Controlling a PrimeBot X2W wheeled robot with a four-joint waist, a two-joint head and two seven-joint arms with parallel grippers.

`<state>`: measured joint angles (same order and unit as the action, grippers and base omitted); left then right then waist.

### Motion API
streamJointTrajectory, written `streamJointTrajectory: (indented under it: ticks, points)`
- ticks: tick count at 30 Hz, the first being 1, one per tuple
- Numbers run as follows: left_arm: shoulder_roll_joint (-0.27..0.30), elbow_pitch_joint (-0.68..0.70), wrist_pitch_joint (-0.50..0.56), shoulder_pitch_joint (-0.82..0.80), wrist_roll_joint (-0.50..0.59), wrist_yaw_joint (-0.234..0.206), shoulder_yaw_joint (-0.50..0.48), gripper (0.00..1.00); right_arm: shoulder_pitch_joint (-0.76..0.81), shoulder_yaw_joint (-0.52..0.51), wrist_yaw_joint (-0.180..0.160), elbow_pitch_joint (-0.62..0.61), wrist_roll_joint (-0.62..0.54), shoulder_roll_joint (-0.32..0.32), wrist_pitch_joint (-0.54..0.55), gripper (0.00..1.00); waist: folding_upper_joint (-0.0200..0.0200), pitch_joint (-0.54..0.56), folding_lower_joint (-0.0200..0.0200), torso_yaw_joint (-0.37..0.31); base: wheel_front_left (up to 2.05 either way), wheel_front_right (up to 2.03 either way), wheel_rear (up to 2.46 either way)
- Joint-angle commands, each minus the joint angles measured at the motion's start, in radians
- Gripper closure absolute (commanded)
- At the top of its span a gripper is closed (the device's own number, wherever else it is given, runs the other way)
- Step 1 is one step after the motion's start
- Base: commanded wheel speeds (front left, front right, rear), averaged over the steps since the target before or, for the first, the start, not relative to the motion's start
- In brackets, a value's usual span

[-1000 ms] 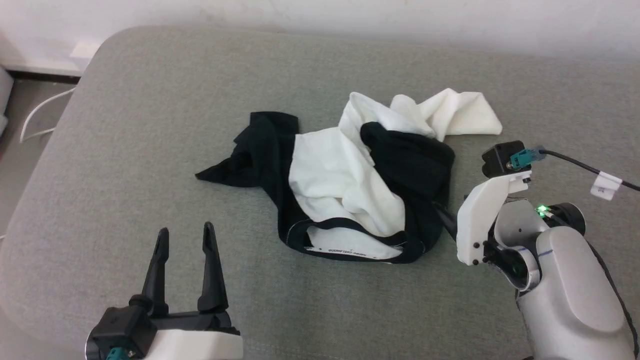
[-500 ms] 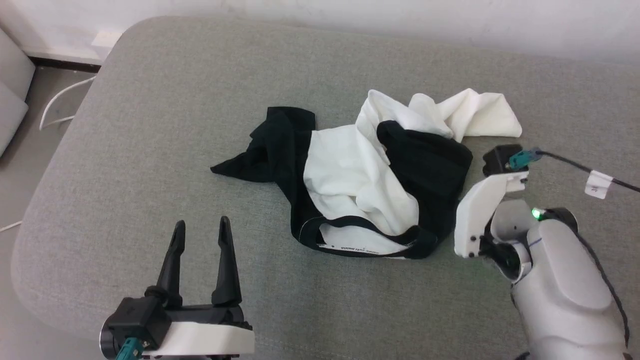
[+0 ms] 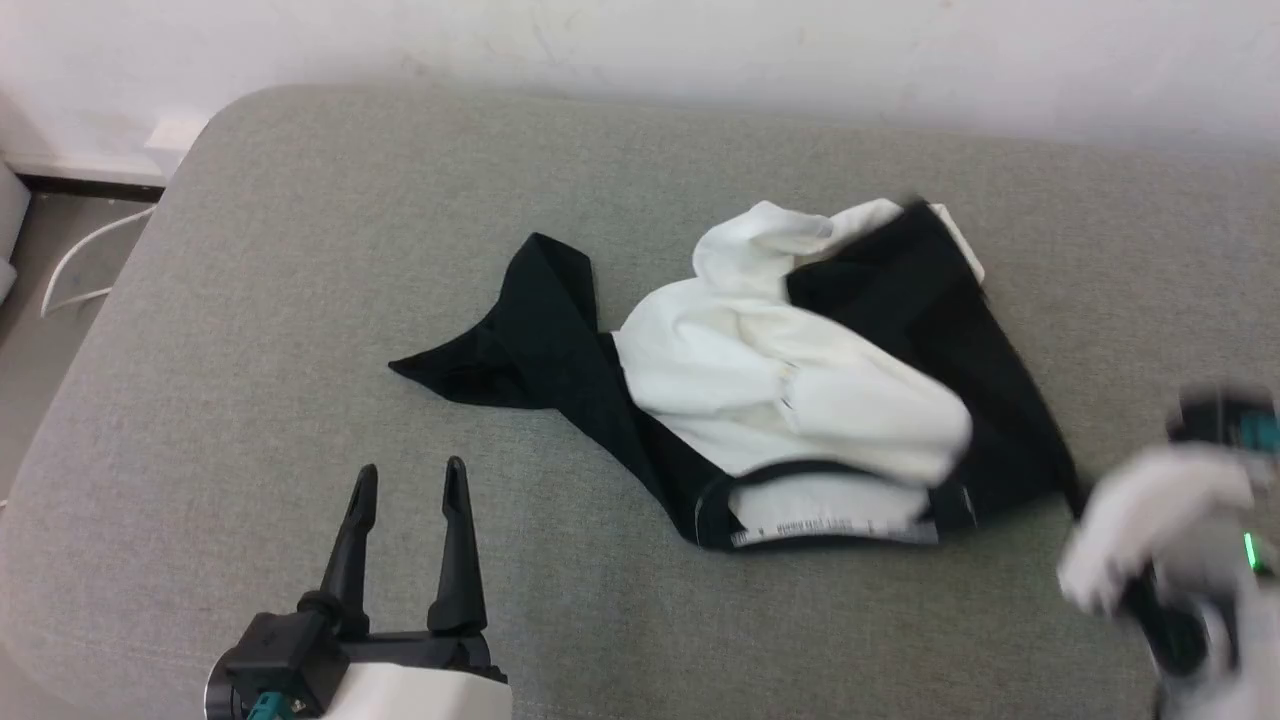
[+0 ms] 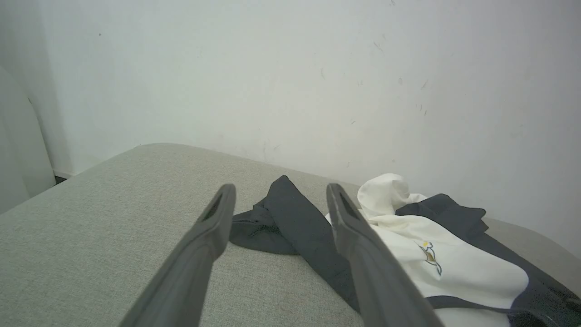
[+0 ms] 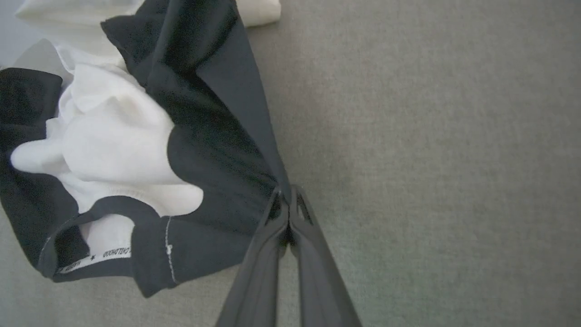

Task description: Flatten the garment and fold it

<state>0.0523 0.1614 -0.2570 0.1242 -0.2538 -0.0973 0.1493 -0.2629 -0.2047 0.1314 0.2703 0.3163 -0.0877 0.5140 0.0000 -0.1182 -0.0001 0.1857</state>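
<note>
The garment [image 3: 800,400], a white T-shirt with black sleeves and collar, lies crumpled in the middle of the grey cushion. Its lettered neck band faces the front edge. My right gripper [image 5: 286,194] is shut on the black edge of the garment's right side [image 5: 218,136], and that cloth is drawn taut toward it. In the head view the right gripper [image 3: 1085,505] is blurred at the lower right. My left gripper [image 3: 410,480] stands open at the lower left, apart from the cloth. Beyond the left gripper [image 4: 280,190] I see a black sleeve and the chest print on the garment [image 4: 454,268].
The grey cushion [image 3: 300,300] has a rounded far-left corner, with bare fabric around the garment. A white wall [image 3: 640,50] runs along the back. At the far left, the floor holds a white cable [image 3: 80,260].
My right gripper has shut on the garment's black right edge and pulled it right and nearer, stretching the cloth. The white flap at the back is now mostly covered by the black cloth. The head view has shifted.
</note>
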Motion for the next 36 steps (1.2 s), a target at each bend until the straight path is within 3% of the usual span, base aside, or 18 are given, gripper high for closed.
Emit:
streamJointTrajectory:
  ticks: [1, 6, 11, 13, 17, 24, 31, 36]
  points:
    - [-0.002, 0.0, -0.005, 0.007, 0.002, 0.004, 0.0, 0.0, 0.081, -0.027, -0.001, -0.036, 0.016, 0.011, 0.025, 1.0, 0.0, 0.003, 0.0001, -0.005, 0.0, 0.0, 0.0]
    - [-0.002, -0.002, -0.005, 0.006, -0.002, 0.008, 0.004, 0.0, 0.301, -0.104, -0.001, -0.144, 0.017, 0.034, 0.066, 1.0, 0.0, -0.005, 0.0001, -0.009, 0.0, 0.0, 0.0]
    - [-0.002, -0.01, -0.005, 0.002, 0.0, 0.013, 0.002, 0.0, 0.367, -0.086, -0.001, -0.142, 0.031, 0.037, 0.029, 1.0, 0.0, -0.007, 0.0001, -0.014, 0.0, 0.0, 0.0]
    - [-0.002, -0.011, -0.005, 0.001, 0.001, 0.012, 0.0, 0.0, 0.354, -0.069, -0.001, -0.148, 0.036, 0.037, 0.008, 0.0, 0.0, -0.005, 0.0001, -0.018, 0.0, 0.0, 0.0]
    - [-0.002, -0.011, -0.005, -0.001, 0.001, 0.009, -0.003, 0.0, 0.302, -0.049, -0.001, -0.236, 0.031, 0.037, 0.019, 0.0, 0.0, -0.002, 0.0001, -0.023, 0.0, 0.0, 0.0]
    - [-0.002, -0.002, -0.005, -0.006, -0.008, -0.002, 0.002, 0.0, 0.144, -0.074, -0.001, -0.478, -0.028, 0.012, 0.152, 0.0, 0.0, -0.019, 0.0001, -0.027, 0.0, 0.0, 0.0]
    - [-0.002, 0.001, -0.005, -0.035, -0.015, -0.001, 0.019, 0.0, -0.002, -0.03, -0.001, -0.337, -0.083, -0.052, 0.3, 0.0, 0.0, -0.066, 0.0001, -0.014, 0.0, 0.0, 0.0]
    - [-0.002, -0.002, -0.005, -0.064, -0.018, 0.001, 0.027, 0.0, -0.069, 0.007, -0.001, -0.221, -0.134, -0.076, 0.326, 0.0, 0.0, -0.104, 0.0001, 0.013, 0.0, 0.0, 0.0]
